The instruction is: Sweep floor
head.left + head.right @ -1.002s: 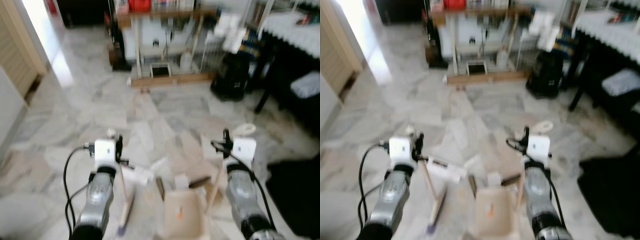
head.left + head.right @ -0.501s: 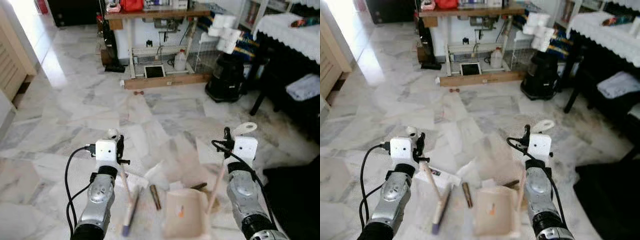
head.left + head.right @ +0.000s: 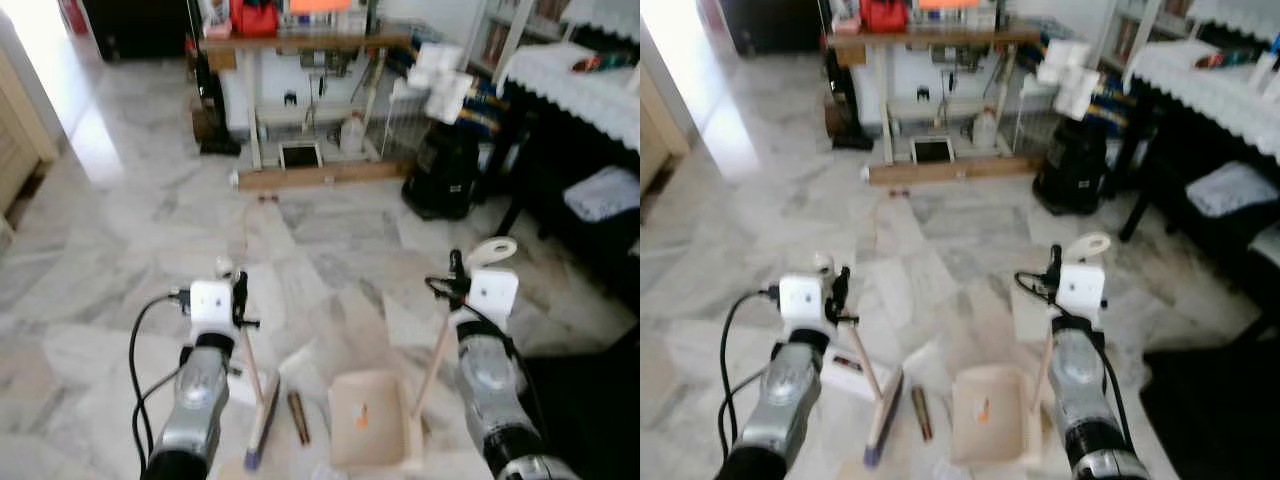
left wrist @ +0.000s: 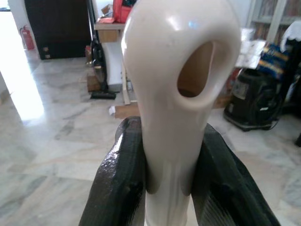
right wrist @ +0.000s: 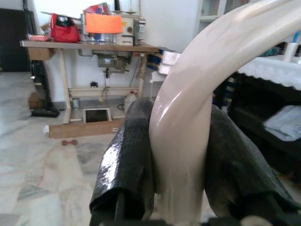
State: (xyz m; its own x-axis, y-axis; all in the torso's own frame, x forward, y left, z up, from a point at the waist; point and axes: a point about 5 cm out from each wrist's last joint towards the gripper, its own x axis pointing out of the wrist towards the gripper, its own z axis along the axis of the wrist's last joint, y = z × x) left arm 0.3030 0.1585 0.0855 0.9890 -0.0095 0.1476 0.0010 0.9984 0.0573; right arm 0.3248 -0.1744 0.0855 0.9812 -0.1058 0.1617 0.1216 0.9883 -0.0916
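My left gripper [image 4: 168,160] is shut on the cream handle of a small broom [image 3: 248,358]. The broom's head [image 3: 262,432] rests on the marble floor [image 3: 150,210] just ahead of me. My right gripper [image 5: 181,157] is shut on the curved cream handle [image 3: 436,352] of a dustpan. The pan [image 3: 368,430] lies flat on the floor to the right of the broom head. Between broom and pan lies a brown stick-like piece [image 3: 298,417]. A scrap of white paper [image 3: 296,359] lies just beyond it, and a small white box [image 3: 846,373] sits near the broom handle.
Ahead stands a wooden sewing table [image 3: 300,45] with a plank [image 3: 315,175] on the floor at its foot. A black bin [image 3: 440,170] and a dark table with a white lace cloth [image 3: 590,90] stand at right. A dark mat [image 3: 590,400] lies near my right arm.
The whole picture has shifted with the camera. The brown piece now lies closer to the broom head. Both grips are unchanged.
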